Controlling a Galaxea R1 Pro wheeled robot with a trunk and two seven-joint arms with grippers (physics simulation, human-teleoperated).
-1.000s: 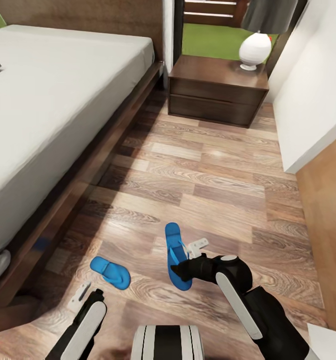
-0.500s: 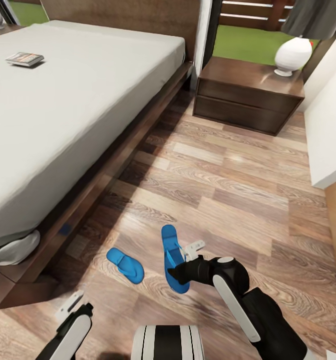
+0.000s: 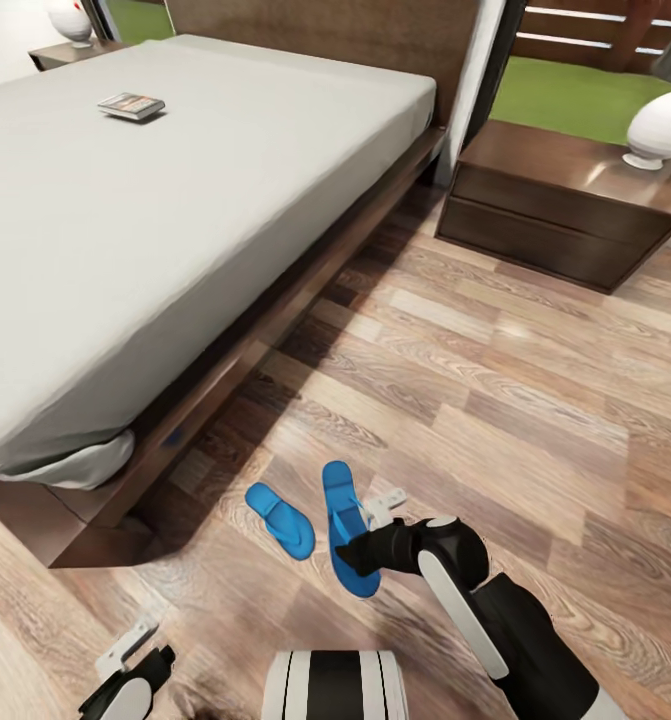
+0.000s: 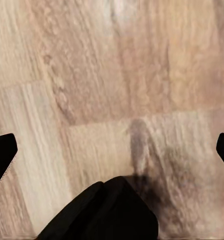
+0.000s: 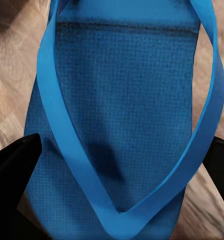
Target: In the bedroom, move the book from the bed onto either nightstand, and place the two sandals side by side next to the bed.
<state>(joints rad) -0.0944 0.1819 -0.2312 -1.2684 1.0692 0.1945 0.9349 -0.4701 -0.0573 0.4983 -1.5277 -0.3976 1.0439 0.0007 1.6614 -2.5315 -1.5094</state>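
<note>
Nearest the robot in the head view, the left gripper (image 3: 125, 655) hangs low over the wood-plank floor (image 3: 495, 400); the left wrist view shows grained pale planks (image 4: 112, 90) with dark finger tips at either edge, the jaws spread wide and empty. The right gripper (image 3: 360, 530) sits down at a bright blue sandal (image 3: 347, 540), an elongated flat sole it holds up off the floor. The right wrist view adds what the head view lacks: the sandal's pebbled blue footbed (image 5: 124, 115) and smooth Y-shaped strap (image 5: 117, 215), with black fingers flanking it on both sides. A second blue sandal (image 3: 280, 520) lies just beside the first, angled, nearer the bed. Beyond stands the bed (image 3: 175, 220), dark wooden frame under a plain grey mattress. The book (image 3: 131, 105), a thin light-coloured paperback, lies flat on the mattress toward the headboard, well apart from both grippers. Farther right, a dark glossy nightstand (image 3: 565, 205) carries a white lamp base (image 3: 660, 130).
</note>
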